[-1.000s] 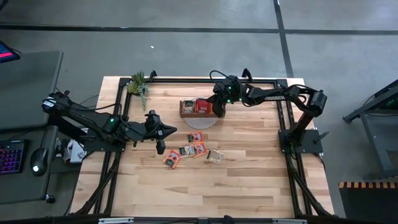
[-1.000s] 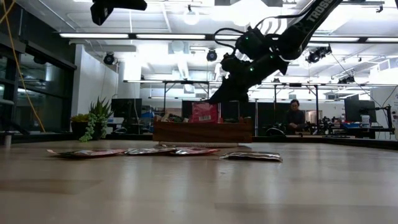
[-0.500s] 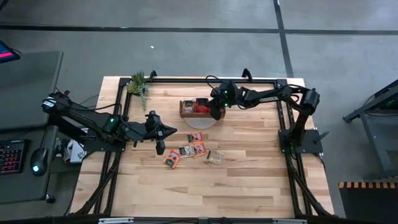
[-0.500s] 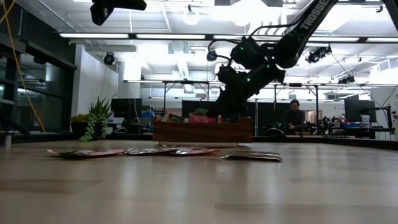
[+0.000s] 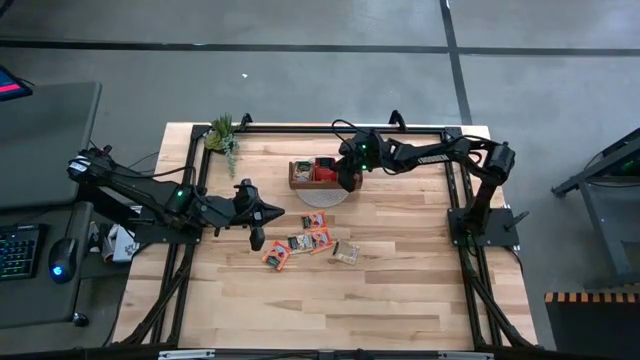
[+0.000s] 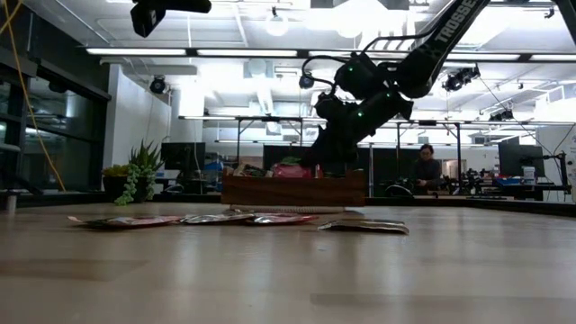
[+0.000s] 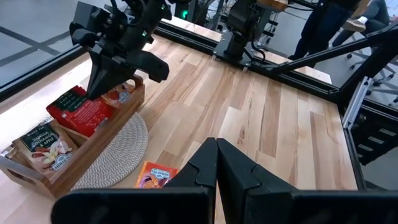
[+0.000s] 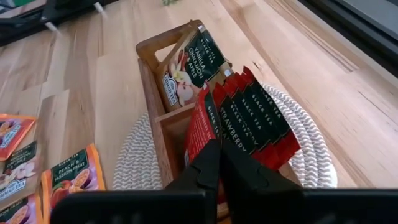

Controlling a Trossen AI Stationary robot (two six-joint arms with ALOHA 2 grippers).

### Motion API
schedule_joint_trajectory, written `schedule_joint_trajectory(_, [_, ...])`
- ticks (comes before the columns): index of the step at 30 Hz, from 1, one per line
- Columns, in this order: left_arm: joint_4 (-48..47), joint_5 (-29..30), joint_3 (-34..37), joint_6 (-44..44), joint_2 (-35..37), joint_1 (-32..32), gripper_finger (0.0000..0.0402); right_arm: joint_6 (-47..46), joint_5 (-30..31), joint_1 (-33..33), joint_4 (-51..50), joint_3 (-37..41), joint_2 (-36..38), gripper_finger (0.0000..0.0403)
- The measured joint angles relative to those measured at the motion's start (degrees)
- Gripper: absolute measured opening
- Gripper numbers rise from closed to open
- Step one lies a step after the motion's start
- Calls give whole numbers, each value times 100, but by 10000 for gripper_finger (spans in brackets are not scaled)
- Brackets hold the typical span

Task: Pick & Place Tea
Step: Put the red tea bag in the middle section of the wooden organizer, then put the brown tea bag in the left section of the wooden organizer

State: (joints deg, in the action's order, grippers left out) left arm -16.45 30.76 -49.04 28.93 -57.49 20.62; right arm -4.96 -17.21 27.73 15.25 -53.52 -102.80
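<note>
Now that the right gripper [image 5: 345,180] has dropped into the tray [image 5: 298,176], clenched on a red sachet [image 8: 211,124], placing is nearly done; left gripper [image 5: 257,236] waits clenched beside the tray

Red strawberry sachets [image 8: 252,121] are standing fanned and tilted in the tray's [image 8: 149,74] middle compartment, dark labels showing. A green-grey vanilla sachet [image 8: 186,65] is leaning upright in the end compartment beside them. Five more sachets [image 5: 310,240], mostly orange, are lying flat in a loose cluster on the table [image 5: 400,280], one [image 5: 345,252] slightly apart.
</note>
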Motion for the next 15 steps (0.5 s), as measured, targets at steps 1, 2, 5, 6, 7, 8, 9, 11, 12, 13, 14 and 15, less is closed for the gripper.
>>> schedule_joint_trajectory(1, [0,-5,0,0,0,0,1,-8,-3,0,0,0,0,13])
schedule_joint_trajectory(2, [0,-9,0,0,0,2,1,-5,-7,0,0,0,0,16])
schedule_joint_trajectory(5, [1,-17,0,0,-1,0,1,1,-10,0,0,0,18,26])
schedule_joint_trajectory(6, [0,-20,0,0,0,1,1,3,-11,0,-2,0,40,30])
schedule_joint_trajectory(7, [0,-21,0,0,-1,2,1,14,-9,0,-2,0,73,35])
schedule_joint_trajectory(8, [0,-22,0,3,0,0,1,39,-9,0,1,0,109,40])
schedule_joint_trajectory(9, [1,-22,0,5,0,2,1,70,-7,0,2,0,160,47])
schedule_joint_trajectory(11, [2,-22,0,7,0,0,1,133,33,0,2,0,267,60])
schedule_joint_trajectory(12, [2,-20,0,7,0,0,1,181,36,0,4,0,316,67])
schedule_joint_trajectory(13, [2,-21,0,7,0,2,1,223,38,0,2,0,368,74])
schedule_joint_trajectory(14, [2,-20,0,7,0,1,1,239,50,0,0,0,403,81])
schedule_joint_trajectory(15, [2,-21,0,7,-1,1,1,246,92,-2,0,0,427,87])
